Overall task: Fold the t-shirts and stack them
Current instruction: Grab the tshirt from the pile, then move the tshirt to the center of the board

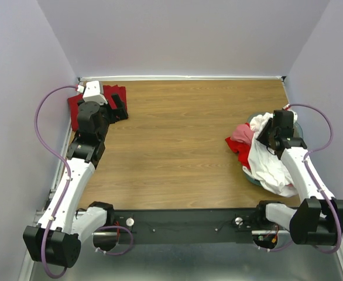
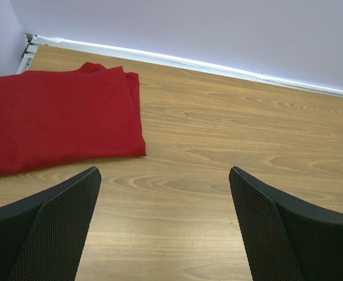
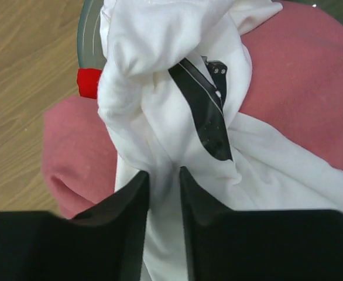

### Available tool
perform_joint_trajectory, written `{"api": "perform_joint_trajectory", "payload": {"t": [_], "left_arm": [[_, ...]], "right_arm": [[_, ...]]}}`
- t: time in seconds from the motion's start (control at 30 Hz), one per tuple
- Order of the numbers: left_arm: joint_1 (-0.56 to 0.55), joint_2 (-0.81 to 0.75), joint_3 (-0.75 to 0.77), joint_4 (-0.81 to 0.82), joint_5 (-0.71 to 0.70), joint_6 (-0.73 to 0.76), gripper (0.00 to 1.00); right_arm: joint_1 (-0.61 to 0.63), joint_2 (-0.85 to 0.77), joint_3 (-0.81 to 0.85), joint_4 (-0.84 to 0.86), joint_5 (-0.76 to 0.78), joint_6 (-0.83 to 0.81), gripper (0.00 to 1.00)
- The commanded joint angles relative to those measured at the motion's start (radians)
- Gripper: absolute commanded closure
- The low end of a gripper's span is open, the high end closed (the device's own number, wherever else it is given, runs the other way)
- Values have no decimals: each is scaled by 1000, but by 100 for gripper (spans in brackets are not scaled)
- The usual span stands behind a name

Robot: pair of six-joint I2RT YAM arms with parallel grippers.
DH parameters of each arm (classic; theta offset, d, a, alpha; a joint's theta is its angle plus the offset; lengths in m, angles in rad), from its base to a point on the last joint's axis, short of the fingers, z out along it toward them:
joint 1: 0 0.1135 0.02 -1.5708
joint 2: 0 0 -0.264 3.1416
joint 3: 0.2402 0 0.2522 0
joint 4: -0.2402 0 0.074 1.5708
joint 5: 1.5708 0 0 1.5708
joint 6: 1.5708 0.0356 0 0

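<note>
A folded dark red t-shirt (image 2: 60, 120) lies flat at the table's far left corner; in the top view (image 1: 114, 93) my left arm partly hides it. My left gripper (image 2: 164, 175) is open and empty, just right of that shirt; in the top view (image 1: 120, 108) it is at the shirt's near right edge. A large white t-shirt (image 3: 160, 105) with a black print hangs bunched over the teal bin (image 1: 254, 177) at the right, also in the top view (image 1: 268, 167). My right gripper (image 3: 163, 175) is shut on a fold of the white shirt. A pink shirt (image 3: 300, 88) and a red shirt (image 1: 240, 151) lie under it.
Purple walls close the table on three sides, with a white strip (image 2: 218, 65) along the far edge. The bin's rim (image 3: 86, 35) shows at the top left of the right wrist view. Bare wooden tabletop (image 1: 183, 146) lies between the two arms.
</note>
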Motion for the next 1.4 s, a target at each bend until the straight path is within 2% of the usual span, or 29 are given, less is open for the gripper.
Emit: {"api": "perform_joint_trajectory", "payload": {"t": [0.0,0.03,0.07,0.3,0.43,0.5,0.53,0.63,0.67,0.83,0.93,1.0,1.1,1.13,1.17,1.2,1.23,1.27,1.37], "left_arm": [[0,5,-3,18,14,7,2],[0,5,1,18,13,7,2],[2,3,1,18,10,7,2],[2,8,49,33,8,-19,2],[2,17,75,46,30,-44,2],[2,18,86,53,43,-50,2],[2,21,90,55,45,-52,2],[2,15,101,55,43,-50,2],[2,12,106,55,42,-49,2],[5,-26,116,43,17,-45,2],[5,-54,118,32,-7,-33,2],[5,-61,118,26,-16,-27,2],[7,-69,115,17,-36,-16,2],[7,-64,112,15,-41,-15,2],[7,-63,112,12,-47,-18,2],[7,-57,109,4,-47,-19,2],[7,-48,109,-2,-49,-27,2],[7,-41,109,-14,-44,-30,2],[7,-18,98,-42,-49,-42,2]], "right_arm": [[-2,-7,54,-59,31,22,91],[-2,-16,106,-73,34,19,99],[-2,-27,106,-81,32,19,100],[0,-20,508,-116,-49,-57,100],[1,83,742,-104,-278,-39,100],[29,163,877,-92,-346,-14,100],[91,190,975,-84,-365,-13,100],[237,304,1135,-85,-293,-53,99],[310,332,1245,-85,-298,-57,99],[458,529,1514,-85,-299,-39,99],[516,568,1577,-79,-296,-30,99],[529,565,1557,-76,-292,-28,100],[533,522,1411,-64,-258,-21,99],[535,508,1293,-59,-221,-10,99],[535,493,1228,-58,-198,1,94],[535,469,1165,-58,-177,12,84],[533,455,1090,-58,-123,19,67],[533,444,959,-58,-97,24,30],[533,399,710,-56,-42,58,0]]}}
